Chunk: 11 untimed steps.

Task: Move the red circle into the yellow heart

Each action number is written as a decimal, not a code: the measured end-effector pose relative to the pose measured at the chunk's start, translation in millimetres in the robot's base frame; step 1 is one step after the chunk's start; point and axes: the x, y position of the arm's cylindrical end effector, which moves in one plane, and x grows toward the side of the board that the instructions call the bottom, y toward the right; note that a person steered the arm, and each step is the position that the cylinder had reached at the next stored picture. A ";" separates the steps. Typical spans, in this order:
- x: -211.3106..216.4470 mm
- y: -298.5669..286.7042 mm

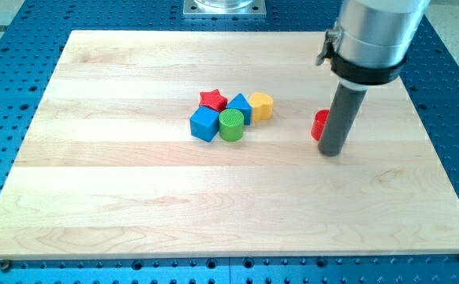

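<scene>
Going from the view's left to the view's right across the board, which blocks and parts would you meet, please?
Blue cube → red star → green cylinder → blue block → yellow heart → red circle → my tip, touching the circle's right side.

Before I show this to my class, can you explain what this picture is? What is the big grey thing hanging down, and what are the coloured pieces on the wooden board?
It is a single camera picture of a robot arm working over a wooden board on a blue perforated table. The grey cylinder is my arm's end; it carries a straight dark rod, and my tip slides along the board to push blocks. Nothing is held: I have no gripper.

Near the middle sits a cluster: a red star, a blue cube, a green cylinder, another blue block and a yellow block. A red block, partly hidden by the rod, lies just at the view's left of my tip, close beside or touching it.
</scene>
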 end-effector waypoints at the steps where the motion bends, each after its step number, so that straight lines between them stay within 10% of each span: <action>1: -4.0 9.4; 11: -52.6 -60.0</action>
